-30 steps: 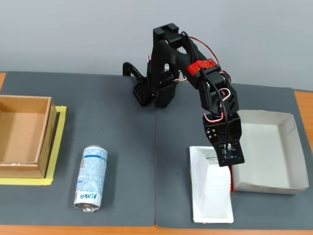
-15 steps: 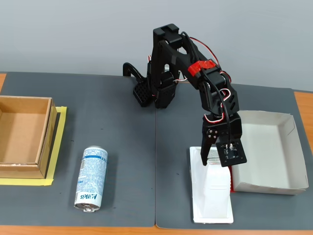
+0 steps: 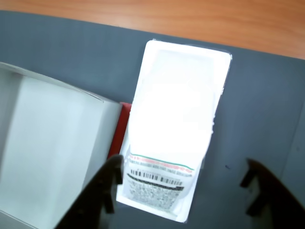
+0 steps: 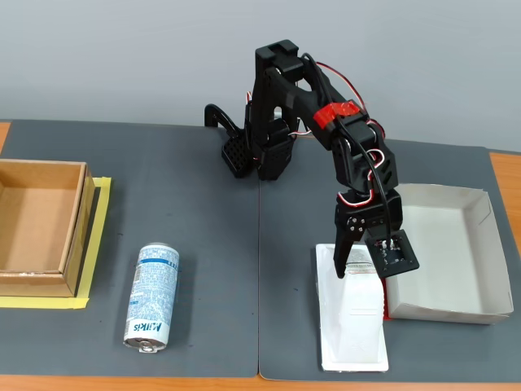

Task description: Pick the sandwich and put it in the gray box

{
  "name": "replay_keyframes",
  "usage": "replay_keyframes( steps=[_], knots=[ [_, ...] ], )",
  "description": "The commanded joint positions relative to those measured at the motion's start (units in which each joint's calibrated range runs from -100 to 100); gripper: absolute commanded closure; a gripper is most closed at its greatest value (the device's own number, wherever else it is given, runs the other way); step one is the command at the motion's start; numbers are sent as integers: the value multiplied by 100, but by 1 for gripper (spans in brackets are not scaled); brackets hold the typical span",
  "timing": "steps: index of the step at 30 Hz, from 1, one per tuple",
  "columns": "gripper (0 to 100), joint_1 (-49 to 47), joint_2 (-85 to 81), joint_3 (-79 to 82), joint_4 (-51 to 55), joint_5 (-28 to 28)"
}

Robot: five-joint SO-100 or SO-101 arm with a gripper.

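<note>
Directly beside the sandwich (image 4: pixel 352 326), on its right in the fixed view, stands the gray box (image 4: pixel 456 269), its red-edged near wall touching the package. Above the sandwich's far end hangs the gripper (image 4: pixel 364 270), jaws spread wide and holding nothing; in the wrist view the fingers (image 3: pixel 102 191) straddle the labelled end (image 3: pixel 157 183). Left of the sandwich the dark mat (image 4: pixel 236 269) lies bare up to one can (image 4: pixel 151 297) on its side; beyond that sits one brown box (image 4: pixel 41 228) on yellow tape.
</note>
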Motion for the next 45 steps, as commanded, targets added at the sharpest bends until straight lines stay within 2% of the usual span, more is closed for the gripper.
replay_keyframes(
  steps=[1, 9, 45],
  knots=[
    [72, -86, -36, -1, -4, 40],
    [65, -131, 108, 81, 14, 34],
    [65, -198, 1041, 17, -281, 34]
  ],
)
